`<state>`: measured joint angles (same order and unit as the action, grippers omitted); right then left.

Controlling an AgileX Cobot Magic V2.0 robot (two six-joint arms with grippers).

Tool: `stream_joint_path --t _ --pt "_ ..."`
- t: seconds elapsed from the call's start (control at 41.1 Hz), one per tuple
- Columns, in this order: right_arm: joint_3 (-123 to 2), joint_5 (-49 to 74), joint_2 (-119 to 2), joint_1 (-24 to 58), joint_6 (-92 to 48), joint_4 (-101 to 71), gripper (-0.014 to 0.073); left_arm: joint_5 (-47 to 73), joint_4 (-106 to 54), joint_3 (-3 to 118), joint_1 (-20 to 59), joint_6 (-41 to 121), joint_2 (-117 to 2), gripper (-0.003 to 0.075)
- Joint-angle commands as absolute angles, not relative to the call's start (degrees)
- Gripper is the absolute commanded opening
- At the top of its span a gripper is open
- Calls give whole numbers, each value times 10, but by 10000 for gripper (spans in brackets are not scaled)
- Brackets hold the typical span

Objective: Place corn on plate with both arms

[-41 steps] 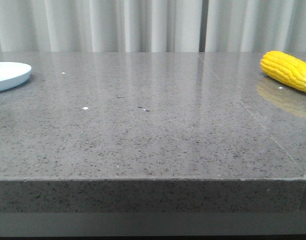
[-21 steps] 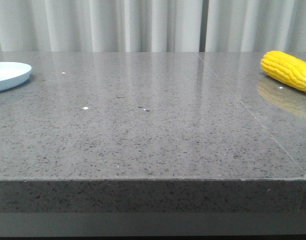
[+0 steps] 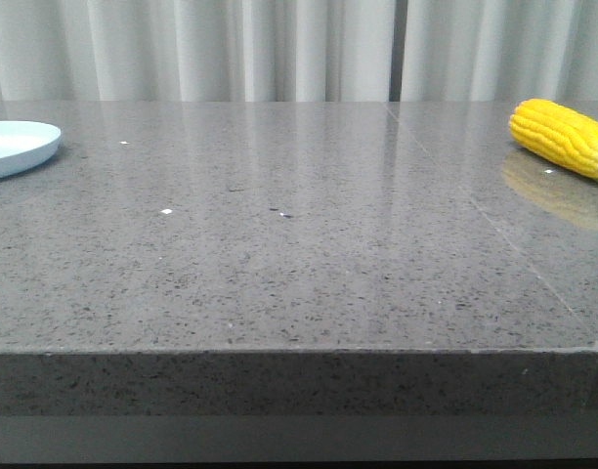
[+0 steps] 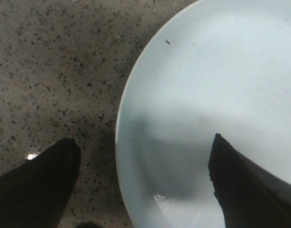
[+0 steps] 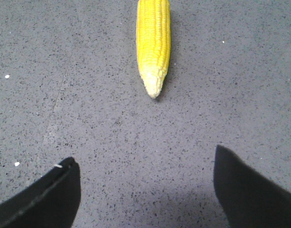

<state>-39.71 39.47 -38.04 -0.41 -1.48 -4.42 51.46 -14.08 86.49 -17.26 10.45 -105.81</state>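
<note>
The yellow corn [image 3: 563, 137] lies on the grey speckled table at the far right of the front view. The pale blue-white plate [image 3: 16, 147] sits at the far left edge. Neither gripper shows in the front view. In the left wrist view the left gripper [image 4: 144, 156] is open, its fingers straddling the rim of the plate [image 4: 207, 95], one finger over the plate and one over the table. In the right wrist view the right gripper [image 5: 145, 175] is open and empty over bare table. The corn [image 5: 153, 42] lies ahead of it, its pale tip pointing toward the fingers.
The grey speckled stone table [image 3: 279, 254] has its front edge near the bottom of the front view. A seam [image 3: 475, 210] runs across its right part. White curtains [image 3: 279, 49] hang behind the table.
</note>
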Motion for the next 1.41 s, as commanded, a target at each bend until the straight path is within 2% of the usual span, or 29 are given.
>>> stream_joint_path --t 0.0,0.073,0.34,0.535,0.778,0.997,1.167,1.386 --pt "-411 354 -384 -7 -19 -43 601 493 -155 886 -171 106 -1037 536" --pt "-411 354 -384 -7 -19 -43 601 493 -155 886 -171 106 -1040 482" --pt "-411 354 -384 -7 -19 -43 601 500 -153 886 -171 106 -1042 149" --pt "-411 354 -384 -7 -19 -43 601 505 -131 886 -171 106 -1043 -15" --pt "-411 354 -384 -7 -19 -43 601 528 -152 893 -167 148 -1035 -20" --pt "-411 354 -384 -7 -19 -43 601 592 -181 958 -130 168 -1025 -20" --pt "-411 354 -384 -7 -19 -43 601 620 -191 1012 -60 168 -1025 -20" --pt "-411 354 -384 -7 -19 -43 601 606 -213 1026 41 168 -1025 -20"
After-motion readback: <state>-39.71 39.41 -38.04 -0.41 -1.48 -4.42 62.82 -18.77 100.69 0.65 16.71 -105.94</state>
